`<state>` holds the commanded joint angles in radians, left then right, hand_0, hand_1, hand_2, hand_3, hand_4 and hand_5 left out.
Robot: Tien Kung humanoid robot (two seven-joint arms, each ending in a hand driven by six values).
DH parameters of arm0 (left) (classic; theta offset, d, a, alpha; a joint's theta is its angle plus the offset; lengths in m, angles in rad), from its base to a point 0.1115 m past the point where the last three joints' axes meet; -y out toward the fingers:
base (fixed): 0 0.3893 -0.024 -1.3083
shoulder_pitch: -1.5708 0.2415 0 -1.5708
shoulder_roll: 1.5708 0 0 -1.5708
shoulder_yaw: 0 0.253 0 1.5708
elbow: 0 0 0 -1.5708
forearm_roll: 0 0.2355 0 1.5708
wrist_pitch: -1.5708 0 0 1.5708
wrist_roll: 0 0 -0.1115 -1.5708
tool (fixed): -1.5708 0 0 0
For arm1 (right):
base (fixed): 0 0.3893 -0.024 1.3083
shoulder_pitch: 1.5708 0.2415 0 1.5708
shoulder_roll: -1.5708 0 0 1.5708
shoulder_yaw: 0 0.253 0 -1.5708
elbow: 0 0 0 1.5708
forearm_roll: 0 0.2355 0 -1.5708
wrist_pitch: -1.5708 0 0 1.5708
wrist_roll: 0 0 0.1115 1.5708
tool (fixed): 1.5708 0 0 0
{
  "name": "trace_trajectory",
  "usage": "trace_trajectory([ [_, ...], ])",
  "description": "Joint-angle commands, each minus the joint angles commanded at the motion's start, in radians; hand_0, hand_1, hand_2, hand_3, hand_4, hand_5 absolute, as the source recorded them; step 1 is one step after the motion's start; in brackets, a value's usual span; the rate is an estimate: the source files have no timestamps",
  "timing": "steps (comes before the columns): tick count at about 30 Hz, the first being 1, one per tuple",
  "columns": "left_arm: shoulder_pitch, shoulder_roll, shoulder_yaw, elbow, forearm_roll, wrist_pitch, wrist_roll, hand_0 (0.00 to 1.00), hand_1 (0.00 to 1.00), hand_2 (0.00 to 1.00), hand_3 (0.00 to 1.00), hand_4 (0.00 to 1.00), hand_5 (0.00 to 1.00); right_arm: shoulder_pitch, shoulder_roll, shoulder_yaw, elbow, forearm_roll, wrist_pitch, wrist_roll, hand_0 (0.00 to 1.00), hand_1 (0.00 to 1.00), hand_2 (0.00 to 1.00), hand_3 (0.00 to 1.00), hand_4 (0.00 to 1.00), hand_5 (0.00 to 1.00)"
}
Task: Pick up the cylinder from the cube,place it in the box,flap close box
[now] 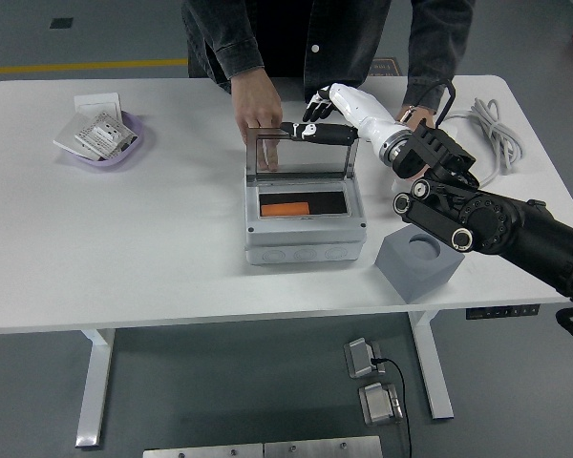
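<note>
White table [162, 248] with box [306, 240], cube [419, 258]

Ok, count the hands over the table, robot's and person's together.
3 show: the robot's white right hand on the clear box lid's top edge, one person's hand behind the lid, another partly hidden behind the black arm.
</note>
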<state>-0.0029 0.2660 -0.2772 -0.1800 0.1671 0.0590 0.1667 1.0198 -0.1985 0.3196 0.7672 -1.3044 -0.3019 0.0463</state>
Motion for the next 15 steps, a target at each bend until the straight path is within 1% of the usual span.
trace_trajectory([
  [5,0.001,-0.001,0.001,0.000,-0.002,0.000,0.000,0.611,0.651,0.601,0.605,0.650,0.185,-0.015,-0.007,0.002,0.023,-0.018,-0.001,-0.006,0.741,0.637,0.596,0.534,0.956,0.822],
  [15,0.005,-0.001,-0.008,0.000,0.006,0.000,0.001,0.611,0.651,0.602,0.605,0.650,0.185,-0.070,-0.059,0.023,0.141,-0.101,-0.002,-0.029,0.739,0.633,0.598,0.542,0.954,0.825],
])
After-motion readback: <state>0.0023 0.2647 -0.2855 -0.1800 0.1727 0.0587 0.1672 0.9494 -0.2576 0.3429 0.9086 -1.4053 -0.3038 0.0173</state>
